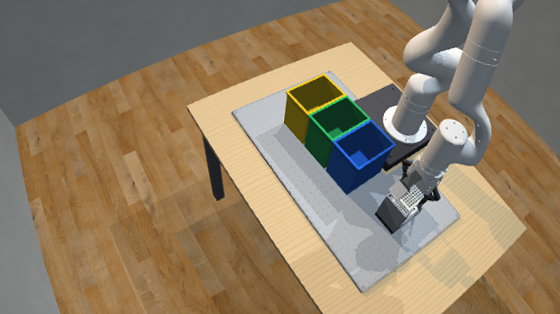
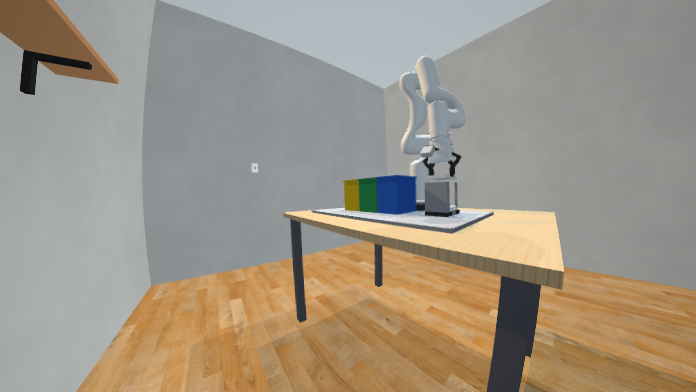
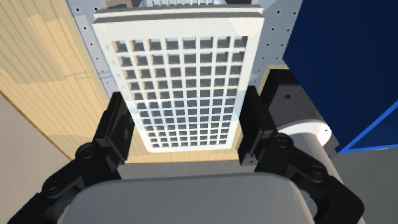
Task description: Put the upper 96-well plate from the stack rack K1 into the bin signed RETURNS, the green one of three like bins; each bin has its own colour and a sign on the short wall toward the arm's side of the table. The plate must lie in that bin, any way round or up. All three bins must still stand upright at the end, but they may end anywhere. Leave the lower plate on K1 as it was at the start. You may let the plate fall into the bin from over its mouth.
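Note:
My gripper (image 3: 185, 102) is shut on the upper 96-well plate (image 3: 180, 85), a white grid plate held by its long sides. In the top view the plate (image 1: 409, 198) hangs just above the grey stack rack K1 (image 1: 394, 215) at the near right of the mat. In the exterior view the gripper (image 2: 441, 169) stands right over the rack (image 2: 441, 197). The lower plate is mostly hidden under the held one. The green bin (image 1: 336, 129) stands upright between the yellow and blue bins, left of the rack, and also shows in the exterior view (image 2: 368, 194). The bin signs are not visible.
The blue bin (image 1: 360, 154) stands closest to the rack and fills the right of the wrist view (image 3: 350, 60). The yellow bin (image 1: 312, 102) is at the far end of the row. The arm's base (image 1: 405, 123) sits on a dark plate behind the bins.

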Robot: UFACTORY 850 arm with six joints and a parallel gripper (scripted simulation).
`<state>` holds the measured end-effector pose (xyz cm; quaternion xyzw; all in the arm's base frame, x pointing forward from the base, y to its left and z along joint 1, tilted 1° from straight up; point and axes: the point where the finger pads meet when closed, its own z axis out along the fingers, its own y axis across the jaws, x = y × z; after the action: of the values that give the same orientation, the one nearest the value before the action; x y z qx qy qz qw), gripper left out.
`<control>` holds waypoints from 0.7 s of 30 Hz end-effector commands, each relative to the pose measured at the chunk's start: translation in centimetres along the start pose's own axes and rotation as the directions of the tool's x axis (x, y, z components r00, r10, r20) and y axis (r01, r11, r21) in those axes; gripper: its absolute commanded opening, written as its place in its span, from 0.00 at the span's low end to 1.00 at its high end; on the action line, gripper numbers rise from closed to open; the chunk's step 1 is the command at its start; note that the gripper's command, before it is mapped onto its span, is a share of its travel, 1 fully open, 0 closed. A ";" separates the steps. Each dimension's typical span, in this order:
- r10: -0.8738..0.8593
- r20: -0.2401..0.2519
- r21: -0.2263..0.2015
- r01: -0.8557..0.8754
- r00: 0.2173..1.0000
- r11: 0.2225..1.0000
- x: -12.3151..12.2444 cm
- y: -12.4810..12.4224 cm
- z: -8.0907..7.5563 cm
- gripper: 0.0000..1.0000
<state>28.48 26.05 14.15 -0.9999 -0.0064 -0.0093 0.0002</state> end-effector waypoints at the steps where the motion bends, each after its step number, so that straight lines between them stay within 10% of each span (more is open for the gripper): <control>1: 0.000 -0.001 0.001 0.000 1.000 1.000 0.1 -0.1 -0.9 0.00; 21: 0.000 -0.001 0.001 0.000 1.000 1.000 0.1 -0.1 -3.9 0.00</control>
<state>28.43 26.05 17.26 -0.9999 -0.0064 -0.0093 0.0003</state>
